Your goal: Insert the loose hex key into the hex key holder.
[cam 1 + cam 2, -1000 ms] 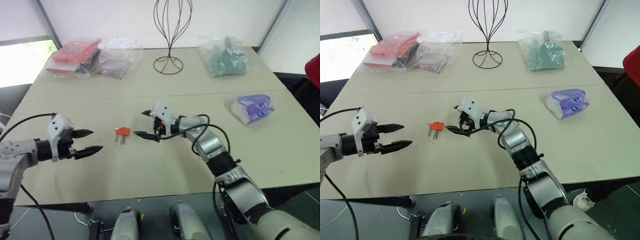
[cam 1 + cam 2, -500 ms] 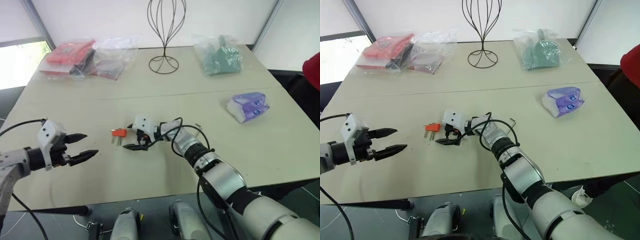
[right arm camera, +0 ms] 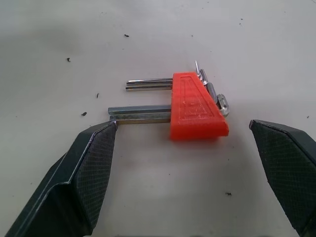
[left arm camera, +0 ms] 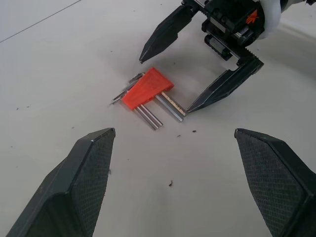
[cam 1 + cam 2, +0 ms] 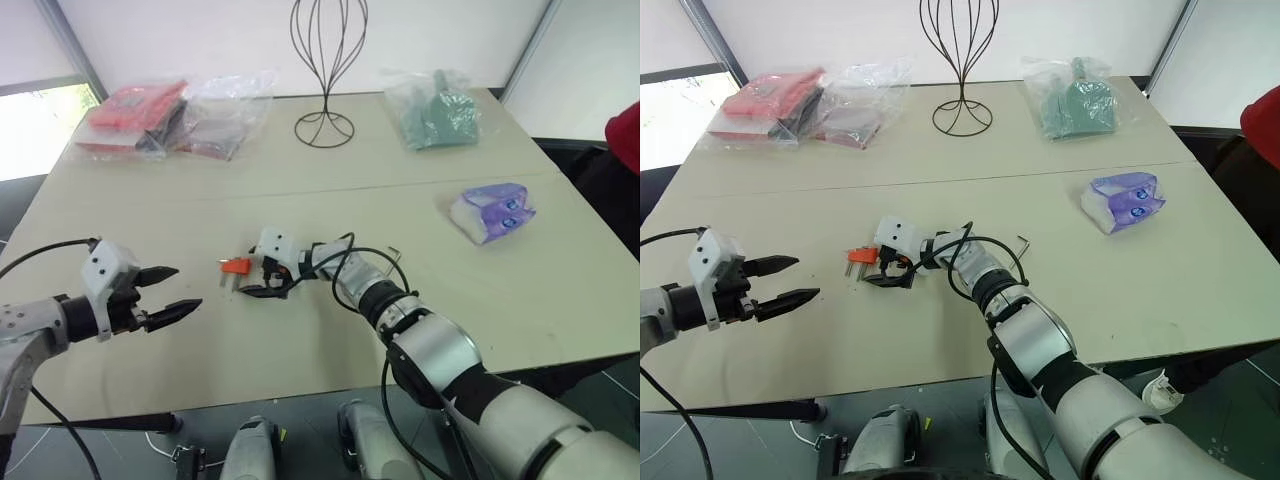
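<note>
Big beige table [image 5: 300,330] with a seam running across the middle. Near the centre sits the little orange-red hex key holder [image 5: 236,266], and well to the right of it a loose hex key [image 5: 1023,243] lies flat. Far left there's a red packet [image 5: 135,112] and a clear plastic bag [image 5: 232,115] beside it. Far middle, a wire stand [image 5: 326,70]. Far right, a bagged green thing [image 5: 440,112]. A purple-and-white packet [image 5: 492,211] sits mid-right.
</note>
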### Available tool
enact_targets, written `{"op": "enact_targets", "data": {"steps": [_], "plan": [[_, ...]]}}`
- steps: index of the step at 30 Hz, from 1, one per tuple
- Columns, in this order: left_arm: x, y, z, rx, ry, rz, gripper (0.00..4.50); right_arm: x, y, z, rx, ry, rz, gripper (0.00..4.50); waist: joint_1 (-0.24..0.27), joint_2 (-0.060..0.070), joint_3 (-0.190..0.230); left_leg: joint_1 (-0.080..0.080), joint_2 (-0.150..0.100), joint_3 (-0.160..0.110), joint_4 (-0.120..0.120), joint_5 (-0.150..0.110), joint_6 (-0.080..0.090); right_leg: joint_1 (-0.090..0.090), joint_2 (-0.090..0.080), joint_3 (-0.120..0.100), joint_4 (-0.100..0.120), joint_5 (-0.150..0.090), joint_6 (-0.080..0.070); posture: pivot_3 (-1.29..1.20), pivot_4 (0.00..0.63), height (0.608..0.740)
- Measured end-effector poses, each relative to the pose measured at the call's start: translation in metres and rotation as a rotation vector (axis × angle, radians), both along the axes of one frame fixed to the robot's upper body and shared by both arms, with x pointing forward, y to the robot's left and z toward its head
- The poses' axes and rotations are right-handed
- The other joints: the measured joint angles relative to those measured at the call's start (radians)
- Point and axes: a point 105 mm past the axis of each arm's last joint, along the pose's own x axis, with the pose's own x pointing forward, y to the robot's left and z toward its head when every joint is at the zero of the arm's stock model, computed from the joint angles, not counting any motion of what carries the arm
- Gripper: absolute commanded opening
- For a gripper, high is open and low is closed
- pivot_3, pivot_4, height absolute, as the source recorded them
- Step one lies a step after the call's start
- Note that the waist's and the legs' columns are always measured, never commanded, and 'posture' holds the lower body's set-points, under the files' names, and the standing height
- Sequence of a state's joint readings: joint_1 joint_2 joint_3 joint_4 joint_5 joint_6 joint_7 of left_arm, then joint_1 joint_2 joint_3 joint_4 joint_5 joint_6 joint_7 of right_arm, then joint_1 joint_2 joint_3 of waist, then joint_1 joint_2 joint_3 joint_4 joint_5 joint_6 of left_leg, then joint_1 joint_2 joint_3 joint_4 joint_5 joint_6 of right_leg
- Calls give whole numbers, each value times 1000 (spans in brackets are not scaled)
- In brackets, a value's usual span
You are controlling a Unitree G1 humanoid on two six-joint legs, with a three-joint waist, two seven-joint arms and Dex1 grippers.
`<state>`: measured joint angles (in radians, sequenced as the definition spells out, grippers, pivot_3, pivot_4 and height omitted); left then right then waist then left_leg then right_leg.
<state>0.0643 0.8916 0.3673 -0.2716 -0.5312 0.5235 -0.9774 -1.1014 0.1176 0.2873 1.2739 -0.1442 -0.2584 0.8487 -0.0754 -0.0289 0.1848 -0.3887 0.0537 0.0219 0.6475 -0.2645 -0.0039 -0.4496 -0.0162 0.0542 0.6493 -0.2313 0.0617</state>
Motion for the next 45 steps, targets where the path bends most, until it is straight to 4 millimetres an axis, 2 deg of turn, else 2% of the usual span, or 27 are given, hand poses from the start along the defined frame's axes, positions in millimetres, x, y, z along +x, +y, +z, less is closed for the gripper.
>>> {"op": "enact_targets", "data": {"steps": [3, 10, 17, 31, 35, 45], "plan": [[0, -1, 1, 3, -7, 1, 4063, -5, 6, -2, -5, 2, 20, 2131, -1, 0, 0, 0, 0, 0, 0, 0, 0, 0, 0, 0, 0, 0, 0, 0, 150, 740], [0, 0, -3, -3, -3, 20, 4063, -5, 9, -2, -3, -3, 16, 2131, 0, 0, 0, 0, 0, 0, 0, 0, 0, 0, -1, 0, 0, 0, 0, 0, 150, 740], [1, -1, -5, 14, -9, 17, 4063, -3, 10, -5, 14, 68, -43, 2131, 0, 0, 0, 0, 0, 0, 0, 0, -1, 0, -1, 0, 0, 0, -1, 0, 150, 740], [8, -8, -9, 17, -12, -8, 4063, -12, 16, -9, 55, 74, -26, 2131, -17, 0, 0, 0, 0, 0, -1, 0, -1, 0, 0, 0, 0, 1, 0, 0, 150, 740], [8, -9, -9, 19, -14, -13, 4063, -13, 18, -9, 51, 66, -15, 1030, -22, 0, 0, 0, 0, 0, -1, 0, -1, 0, 0, 0, 0, 2, 1, 0, 150, 740], [9, -6, -11, 27, -14, -5, 4063, -13, 18, -9, 52, 62, -13, 1035, -22, 0, 0, 0, 0, 0, -1, 0, -1, 0, -1, 0, 0, 1, 1, 0, 150, 740]]}}
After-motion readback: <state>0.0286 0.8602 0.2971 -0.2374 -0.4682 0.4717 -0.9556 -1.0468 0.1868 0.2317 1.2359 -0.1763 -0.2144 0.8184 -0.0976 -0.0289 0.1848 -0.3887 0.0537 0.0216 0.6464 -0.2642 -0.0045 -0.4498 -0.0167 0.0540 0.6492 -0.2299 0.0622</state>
